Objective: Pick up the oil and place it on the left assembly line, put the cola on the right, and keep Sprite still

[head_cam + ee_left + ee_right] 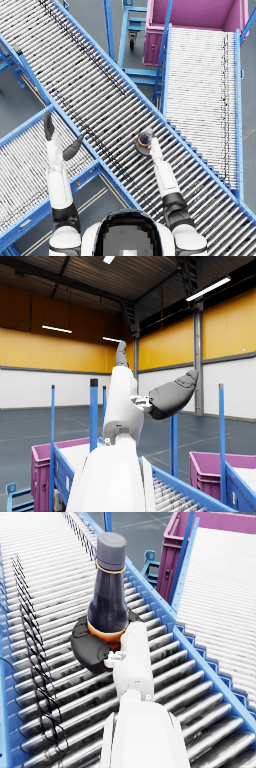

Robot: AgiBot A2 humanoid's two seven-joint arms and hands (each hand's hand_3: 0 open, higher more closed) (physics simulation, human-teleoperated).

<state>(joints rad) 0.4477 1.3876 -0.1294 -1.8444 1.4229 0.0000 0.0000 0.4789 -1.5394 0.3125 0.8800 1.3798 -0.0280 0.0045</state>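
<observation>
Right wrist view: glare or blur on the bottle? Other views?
Right wrist view: sharp, evenly lit; soft sheen on the dark bottle and rollers, white hand and far rollers nearly blown out; right hand at its base has dark grey fingers with visible joints. Head view: sharp, but roller lines alias and the bottle is small. Left wrist view: bright ceiling strip lights, left hand clear.

Rollers [50,572] shiny smooth metal; bottle [107,602] glossy dark plastic; its cap [110,549] matt grey.
</observation>
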